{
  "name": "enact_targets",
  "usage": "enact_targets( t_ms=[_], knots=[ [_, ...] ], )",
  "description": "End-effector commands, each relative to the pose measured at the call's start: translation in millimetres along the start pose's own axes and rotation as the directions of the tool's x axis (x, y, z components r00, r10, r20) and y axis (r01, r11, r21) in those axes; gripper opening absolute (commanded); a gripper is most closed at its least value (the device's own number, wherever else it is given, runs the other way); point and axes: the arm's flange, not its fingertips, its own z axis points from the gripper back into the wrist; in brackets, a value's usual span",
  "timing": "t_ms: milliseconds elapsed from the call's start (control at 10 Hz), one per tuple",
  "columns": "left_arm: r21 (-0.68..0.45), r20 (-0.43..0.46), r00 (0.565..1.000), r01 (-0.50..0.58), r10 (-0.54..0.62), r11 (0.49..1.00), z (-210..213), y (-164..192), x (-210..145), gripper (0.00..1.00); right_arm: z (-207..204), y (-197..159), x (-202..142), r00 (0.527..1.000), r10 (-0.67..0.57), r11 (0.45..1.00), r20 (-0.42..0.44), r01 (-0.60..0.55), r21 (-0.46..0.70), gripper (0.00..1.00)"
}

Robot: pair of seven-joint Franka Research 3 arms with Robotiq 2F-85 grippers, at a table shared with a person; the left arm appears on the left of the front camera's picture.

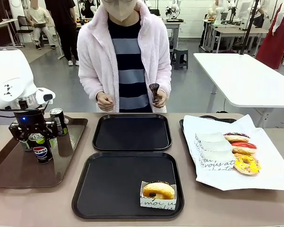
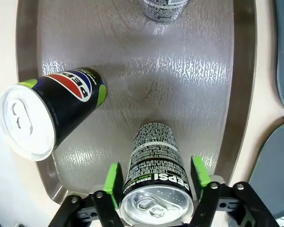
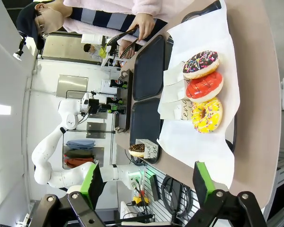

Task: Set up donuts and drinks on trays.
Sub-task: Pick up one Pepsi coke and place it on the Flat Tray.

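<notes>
Clamping Pepsi can (image 2: 154, 156), left hand (image 2: 156, 177) | beside brown tray rim (image 2: 241, 94) | second can (image 2: 57, 113) near

Robotics lab, open work hall.
Grey floor (image 1: 194, 90), white work tables (image 1: 241, 75) spread around, a black stool (image 1: 181, 56), people (image 1: 38, 21) seated and standing at far desks, a white robot arm (image 1: 9, 80) at a tan table (image 1: 217, 208).

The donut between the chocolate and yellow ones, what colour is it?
It's a red donut, clearest in the right wrist view.
</notes>
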Motion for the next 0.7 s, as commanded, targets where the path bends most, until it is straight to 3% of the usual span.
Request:
enact_targets(
  t_ms=[0, 100, 200, 400, 500, 600],
  knots=[
    [0.021, 0.011, 1.000, -0.004, 0.003, 1.000, 1.1, 1.4, 3.4, 0.00, 1.2, -1.0, -0.2, 1.000, 0.001, 1.000, 0.004, -0.001, 0.010, 1.00],
    [0.014, 0.012, 1.000, 0.004, -0.005, 1.000, 2.1, 1.5, 2.3, 0.26, 1.2, -1.0, -0.2, 1.000, 0.001, 1.000, 0.004, -0.001, 0.010, 1.00],
    [0.005, 0.018, 0.999, 0.030, -0.030, 1.000, 6.7, 0.8, 0.9, 0.00, 1.2, -1.0, -0.2, 1.000, 0.001, 1.000, 0.004, -0.001, 0.010, 1.00],
    [-0.032, 0.060, 0.992, 0.109, -0.107, 0.993, 30.6, -4.7, -10.1, 0.00, 1.2, -1.0, -0.2, 1.000, 0.001, 1.000, 0.004, -0.001, 0.010, 1.00],
    [-0.013, 0.075, 0.987, 0.143, -0.141, 0.990, 53.4, -10.8, -20.8, 0.07, 1.2, -1.0, -0.2, 1.000, 0.001, 1.000, 0.004, -0.001, 0.010, 1.00],
    [-0.005, 0.103, 0.982, 0.157, -0.156, 0.988, 82.1, -16.5, -37.5, 0.07, 1.2, -1.0, -0.2, 1.000, 0.001, 1.000, 0.004, -0.001, 0.010, 1.00]
  ],
)
